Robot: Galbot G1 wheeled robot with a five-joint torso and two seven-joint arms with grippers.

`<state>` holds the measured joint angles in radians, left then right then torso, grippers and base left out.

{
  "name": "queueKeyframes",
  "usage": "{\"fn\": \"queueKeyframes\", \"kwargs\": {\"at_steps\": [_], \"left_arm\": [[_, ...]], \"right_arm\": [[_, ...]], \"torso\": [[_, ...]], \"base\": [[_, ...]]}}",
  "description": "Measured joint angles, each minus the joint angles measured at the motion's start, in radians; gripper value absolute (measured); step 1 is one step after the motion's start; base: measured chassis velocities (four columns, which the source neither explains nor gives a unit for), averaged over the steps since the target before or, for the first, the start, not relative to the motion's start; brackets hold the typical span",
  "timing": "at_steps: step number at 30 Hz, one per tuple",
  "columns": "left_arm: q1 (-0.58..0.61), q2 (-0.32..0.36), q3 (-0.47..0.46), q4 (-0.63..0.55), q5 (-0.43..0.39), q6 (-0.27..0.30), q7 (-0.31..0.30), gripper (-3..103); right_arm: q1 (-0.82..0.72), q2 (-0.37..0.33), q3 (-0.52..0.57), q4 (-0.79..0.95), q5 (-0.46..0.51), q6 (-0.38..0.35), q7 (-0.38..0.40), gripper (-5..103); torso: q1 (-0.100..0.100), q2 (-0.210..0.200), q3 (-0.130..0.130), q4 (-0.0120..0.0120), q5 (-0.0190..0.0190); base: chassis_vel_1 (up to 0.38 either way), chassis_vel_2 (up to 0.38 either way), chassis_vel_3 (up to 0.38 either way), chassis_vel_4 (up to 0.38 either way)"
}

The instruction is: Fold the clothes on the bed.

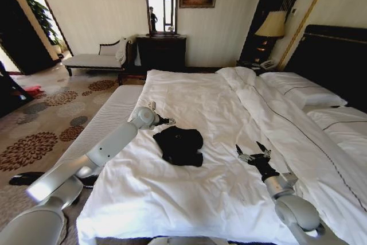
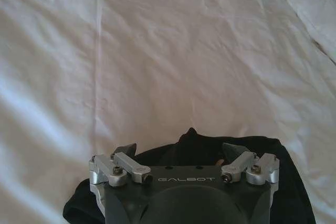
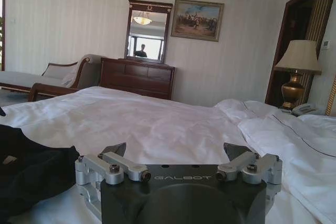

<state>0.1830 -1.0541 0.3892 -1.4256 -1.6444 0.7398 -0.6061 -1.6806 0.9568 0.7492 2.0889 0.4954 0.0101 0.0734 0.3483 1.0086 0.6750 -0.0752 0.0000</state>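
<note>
Nearest us, our right gripper (image 1: 253, 152) rests low on the bed (image 1: 189, 199), jaws wide, at 3 o'clock of the shirt (image 1: 180, 144). The shirt lies bunched mid-duvet. At its 10 o'clock our left gripper (image 1: 170, 121) hovers spread open, seemingly poised to catch an edge.

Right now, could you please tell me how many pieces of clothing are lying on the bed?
1. A black T-shirt lies bunched on the white duvet of the bed, between the left pincer and the right pincer. Anything beneath the bedding would be hidden.
</note>
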Motion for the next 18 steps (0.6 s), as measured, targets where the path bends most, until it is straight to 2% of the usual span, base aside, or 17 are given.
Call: {"fn": "queueKeyframes", "kwargs": {"at_steps": [3, 6, 8, 11, 13, 14, 16, 17, 18], "left_arm": [[0.016, -0.001, 0.005, 0.0, 0.012, -0.001, 0.006, 91], [0.028, -0.007, 0.001, 0.003, 0.026, -0.001, 0.01, 91], [0.041, -0.018, -0.013, 0.013, 0.035, -0.002, 0.01, 78], [0.044, -0.023, -0.016, 0.02, 0.036, -0.002, 0.01, 72], [0.045, -0.03, -0.017, 0.034, 0.04, -0.003, 0.01, 61], [0.045, -0.033, -0.017, 0.038, 0.041, -0.003, 0.01, 61], [0.045, -0.037, -0.019, 0.047, 0.041, -0.003, 0.01, 51], [0.045, -0.037, -0.019, 0.047, 0.041, -0.003, 0.01, 51], [0.046, -0.037, -0.019, 0.049, 0.041, -0.003, 0.01, 45]], "right_arm": [[0.005, 0.0, -0.006, -0.003, 0.0, -0.003, 0.003, 100], [0.006, -0.001, -0.007, -0.003, 0.001, -0.004, 0.005, 100], [0.005, -0.002, -0.007, -0.001, 0.008, -0.008, 0.007, 100], [0.005, -0.004, -0.007, 0.001, 0.013, -0.012, 0.01, 100], [0.007, -0.005, -0.005, 0.001, 0.017, -0.014, 0.014, 100], [0.007, -0.005, -0.004, 0.0, 0.017, -0.015, 0.015, 100], [0.004, -0.005, -0.003, 0.0, 0.017, -0.015, 0.015, 100], [0.004, -0.005, -0.003, 0.0, 0.017, -0.015, 0.015, 100], [0.004, -0.004, -0.003, -0.001, 0.017, -0.015, 0.016, 100]], "torso": [[0.0, 0.0, 0.0, 0.0, 0.0], [0.0, 0.0, 0.0, 0.0, 0.0], [0.0, 0.0, 0.0, -0.0001, 0.0], [0.0, 0.0, 0.0, -0.0001, -0.0001], [0.0, 0.0, 0.0, -0.0001, 0.0], [0.0, 0.0, 0.0, -0.0001, 0.0], [0.0, 0.0, 0.0, -0.0001, 0.0], [0.0, 0.0, 0.0, -0.0001, 0.0], [0.0, 0.0, 0.0, -0.0001, 0.0]], "base": [[0.0, 0.0, 0.0, 0.0], [0.0, 0.0, 0.0, 0.0], [0.0, 0.0, 0.0, 0.0], [0.0, 0.0, 0.0, 0.0], [0.0, 0.0, 0.0, 0.0], [0.0, 0.0, 0.0, 0.0], [0.0, 0.0, 0.0, 0.0], [0.0, 0.0, 0.0, 0.0], [0.0, 0.0, 0.0, 0.0]]}}
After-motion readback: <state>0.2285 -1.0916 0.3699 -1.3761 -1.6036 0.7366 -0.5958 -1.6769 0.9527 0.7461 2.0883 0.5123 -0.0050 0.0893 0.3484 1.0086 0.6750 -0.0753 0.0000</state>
